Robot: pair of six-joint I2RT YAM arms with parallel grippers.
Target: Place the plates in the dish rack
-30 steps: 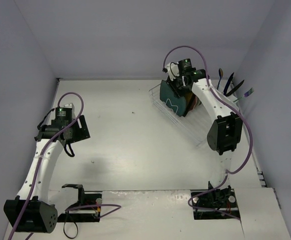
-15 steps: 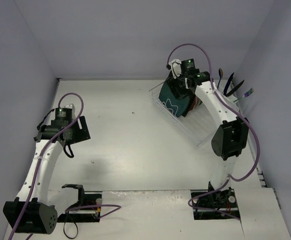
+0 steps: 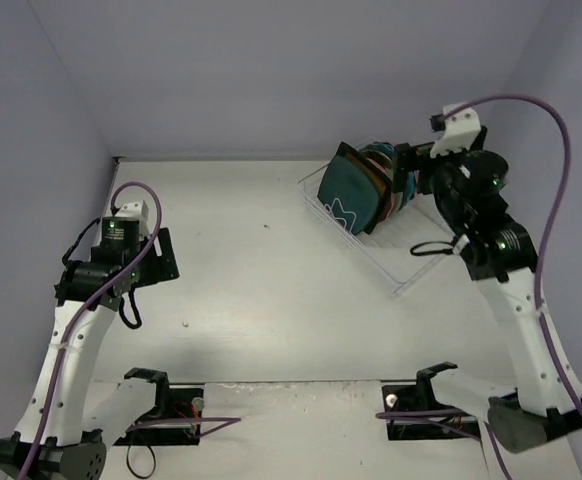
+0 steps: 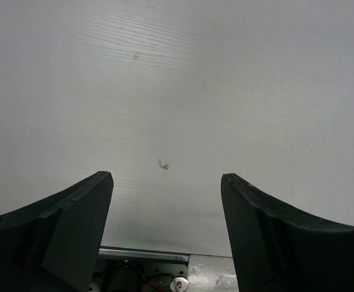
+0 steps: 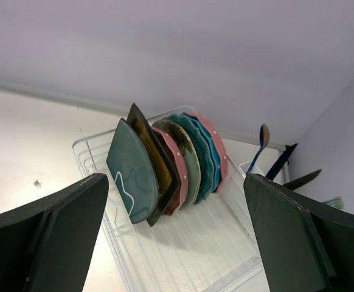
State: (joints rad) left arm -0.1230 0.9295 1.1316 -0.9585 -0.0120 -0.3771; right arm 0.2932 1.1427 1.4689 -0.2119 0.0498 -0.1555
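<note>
Several plates stand on edge in a row inside the clear dish rack (image 3: 383, 245) at the back right. Nearest the front is the dark teal squarish plate (image 5: 131, 171), then a mustard-yellow one (image 5: 151, 152), a pink dotted one (image 5: 174, 164), a mint one (image 5: 190, 159) and a teal-blue one (image 5: 206, 152). My right gripper (image 5: 176, 177) hangs open, above and to the right of the plates (image 3: 356, 190), touching none of them. My left gripper (image 4: 166, 182) is open over bare table at the left, holding nothing.
A spoon (image 5: 261, 141) and dark utensils (image 5: 284, 160) stand in the rack's far section. The ribbed floor of the rack (image 5: 195, 252) in front of the plates is bare. Walls close in behind and on both sides. The arm bases sit at the near edge.
My right gripper opened, let go of the dark teal plate in the rack and drew back up to the right. The left arm shifted only slightly.
</note>
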